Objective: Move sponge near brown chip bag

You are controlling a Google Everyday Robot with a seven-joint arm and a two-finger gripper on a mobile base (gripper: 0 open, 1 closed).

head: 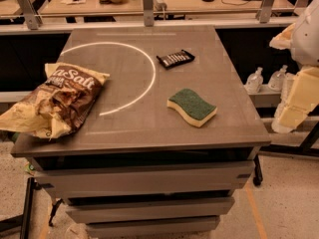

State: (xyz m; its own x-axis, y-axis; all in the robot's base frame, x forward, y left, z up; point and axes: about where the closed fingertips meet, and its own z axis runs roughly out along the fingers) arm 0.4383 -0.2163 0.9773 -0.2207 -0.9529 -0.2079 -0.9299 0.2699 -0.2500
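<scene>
The sponge, pale yellow foam with a dark green top, lies flat on the grey table, right of centre and near the front. The brown chip bag, wrinkled, with cream ends and white "Salt" lettering, lies at the table's left edge and overhangs it. My arm and gripper show as white and cream parts at the right edge of the view. The gripper is off the table, to the right of the sponge, and touches nothing.
A small black striped packet lies at the back centre of the table. A white arc is marked on the top. Clear bottles stand on a low shelf to the right. Desks with clutter stand behind a rail.
</scene>
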